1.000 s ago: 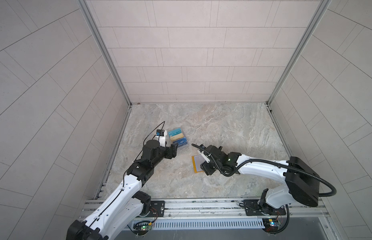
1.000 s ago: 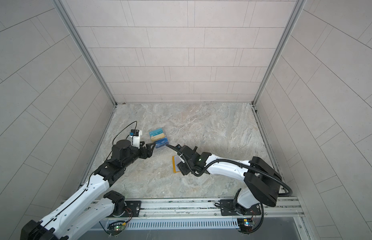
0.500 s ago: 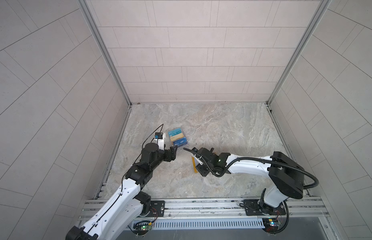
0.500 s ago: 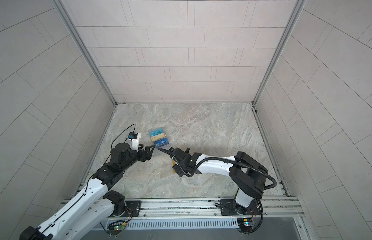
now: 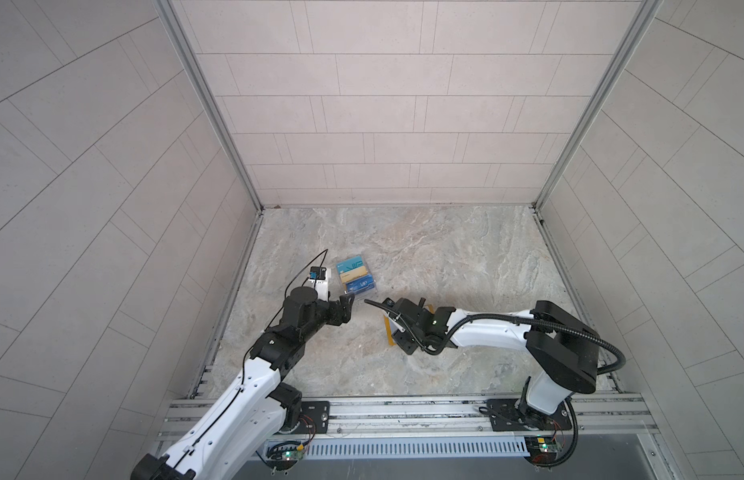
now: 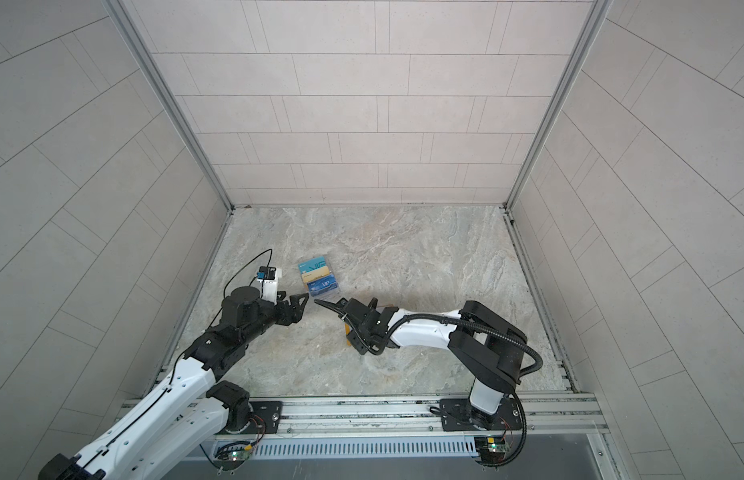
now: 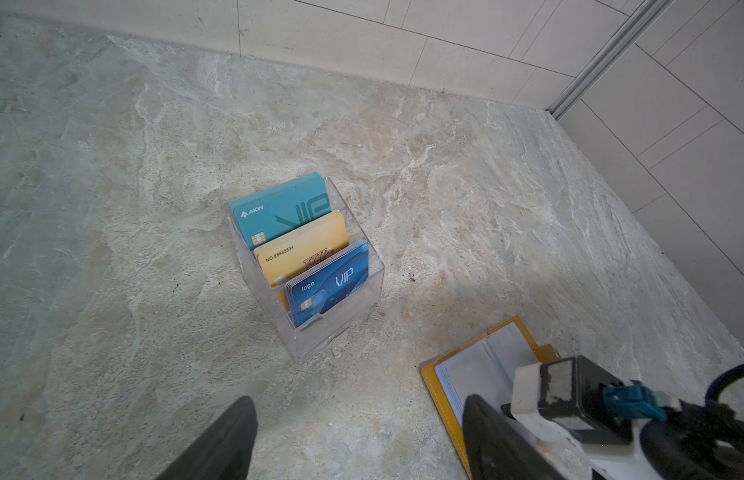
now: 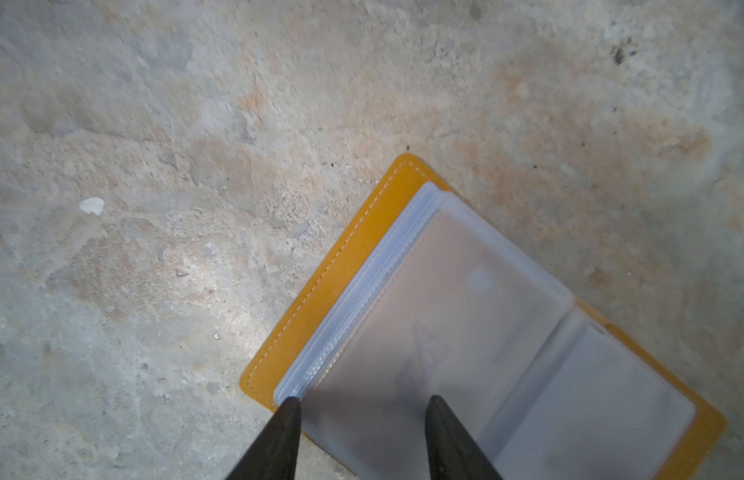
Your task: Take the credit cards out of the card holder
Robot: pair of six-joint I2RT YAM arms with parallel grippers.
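Observation:
The card holder (image 8: pixel 341 266), a mustard-yellow booklet, lies open on the stone floor with its frosted sleeves up; it also shows in the left wrist view (image 7: pixel 434 376). One of the credit cards (image 8: pixel 453 299) shows dimly through the top sleeve. My right gripper (image 8: pixel 362 402) is open just above that sleeve, one fingertip by the sleeve's corner, the other over the page. In both top views the right gripper (image 5: pixel 405 345) (image 6: pixel 359 345) covers most of the card holder (image 5: pixel 389 332) (image 6: pixel 347 330). My left gripper (image 7: pixel 357 409) (image 5: pixel 347 305) hangs open and empty to its left.
A clear acrylic stand (image 7: pixel 345 328) (image 5: pixel 355 276) (image 6: pixel 319 277) holds stacks of teal, gold and blue cards, just beyond the left gripper and back-left of the card holder. Tiled walls close in the floor on three sides; a metal rail runs along the front.
The right arm has swung left and lowered its gripper onto the open card holder, and its jaws have narrowed. The left arm has barely moved.

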